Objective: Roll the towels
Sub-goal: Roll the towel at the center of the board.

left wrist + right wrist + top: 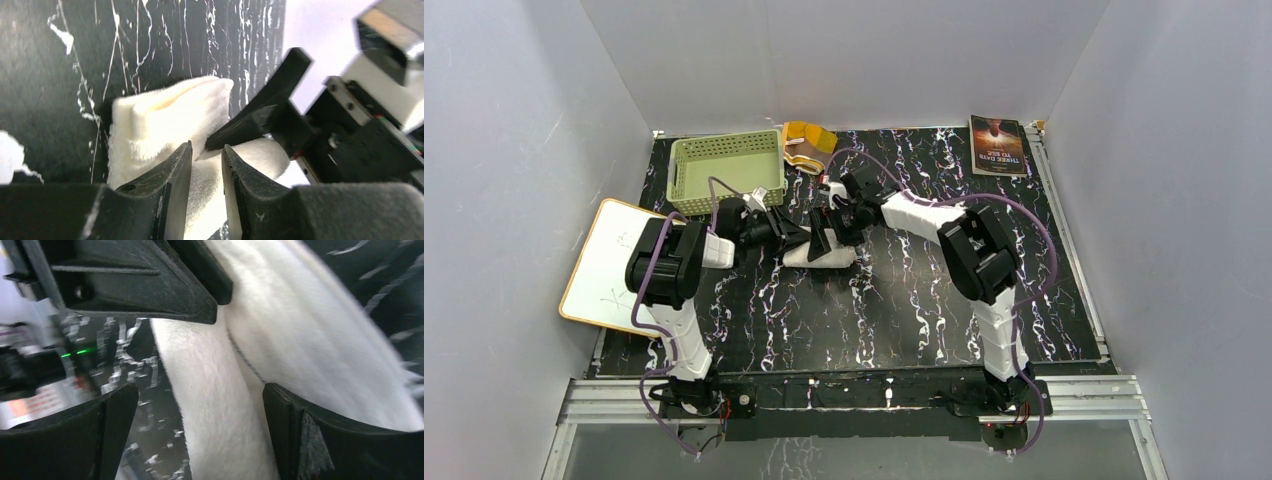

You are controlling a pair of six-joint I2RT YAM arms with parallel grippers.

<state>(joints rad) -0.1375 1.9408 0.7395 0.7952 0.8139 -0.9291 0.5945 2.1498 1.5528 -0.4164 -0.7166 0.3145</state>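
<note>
Left hand [206, 147]: fingers drawn nearly together, only a narrow slit between them, set low against the plain white cloth towel [165, 115]. White pile shows through the slit; cannot tell whether cloth is actually pinched.

Right hand [200, 390]: released, jaws wide, straddling the same towel from the opposite side. In the left wrist view, 1 of its fingers touches the cloth.

White towel lies mid-bench on the black marbled bench [874, 310], bunched and partly folded between the 2 hands, not yet a tidy cylinder.

Brown towel with orange-yellow print [808, 140] sits at the far edge, just beside the pale green plastic basket [686, 180]. It looks compact from above, but I cannot confirm a finished roll.

Step in hand (judgement): rolling towel 1 of 2, mid-roll.

Next move calls for 1 hand pinning the loose end while the other turns the rolled part over, with tension kept even so the layers do not splay.
</note>
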